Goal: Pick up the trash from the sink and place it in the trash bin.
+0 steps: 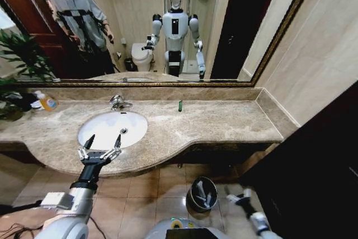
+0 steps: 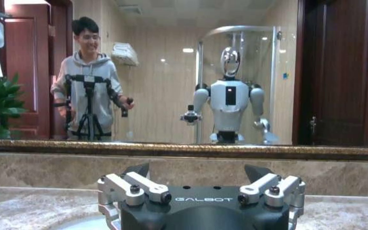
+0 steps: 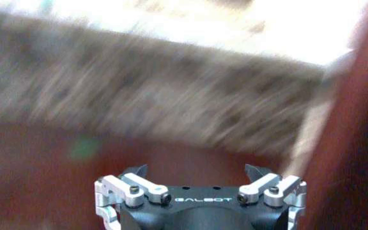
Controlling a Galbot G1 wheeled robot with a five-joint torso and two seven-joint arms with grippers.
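Observation:
The white oval sink (image 1: 100, 132) sits in the brown marble countertop, with only its drain showing in the bare basin. My left gripper (image 1: 103, 141) hovers open over the sink's front rim, fingers pointing toward the faucet (image 1: 118, 102); the left wrist view shows the same gripper (image 2: 198, 170) open and holding nothing. A tiny green bottle (image 1: 180, 106) stands on the counter to the right of the faucet. The black trash bin (image 1: 194, 200) stands on the floor below the counter with pale items inside. My right gripper (image 1: 230, 197) is low beside the bin, open and holding nothing (image 3: 197, 170).
An orange soap bottle (image 1: 47, 102) and a green plant (image 1: 19, 60) are at the counter's left end. A mirror (image 1: 168, 20) runs along the back wall. A dark cabinet (image 1: 319, 160) closes in the right side. Tiled floor (image 1: 162, 186) lies between me and the counter.

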